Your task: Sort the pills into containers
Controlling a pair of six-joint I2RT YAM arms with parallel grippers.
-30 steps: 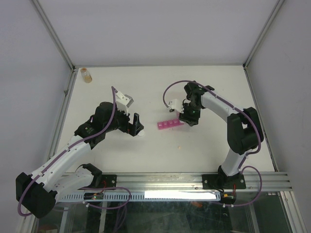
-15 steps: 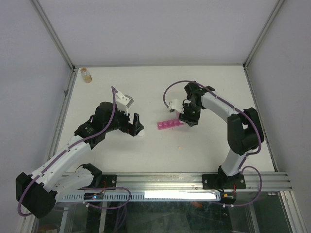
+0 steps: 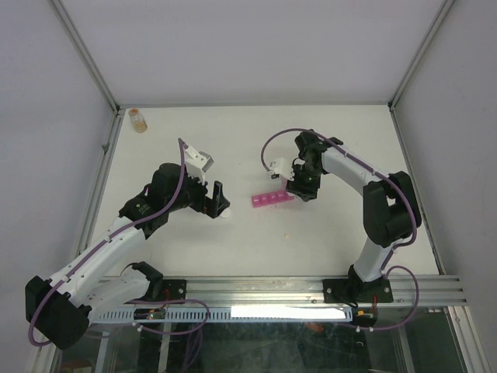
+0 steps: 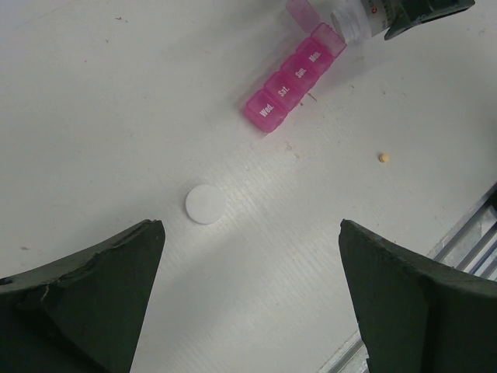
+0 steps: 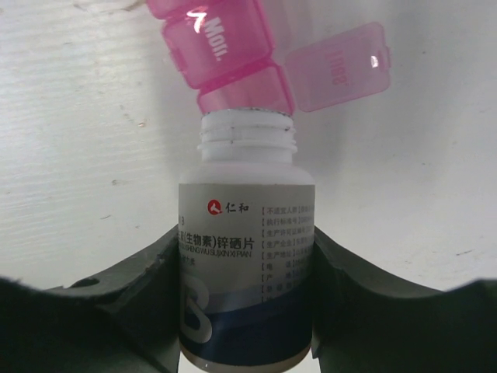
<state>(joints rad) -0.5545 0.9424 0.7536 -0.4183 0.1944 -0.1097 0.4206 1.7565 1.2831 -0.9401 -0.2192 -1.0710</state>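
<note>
Here, right jaws around white bottle (image 5: 246,256)

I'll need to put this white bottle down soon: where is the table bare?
Bare: the far strip between the amber bottle and the right arm; the near stretch between the two arms, save one loose pill. Crowded: around the pink organiser, with the white bottle, cap and left gripper.
</note>
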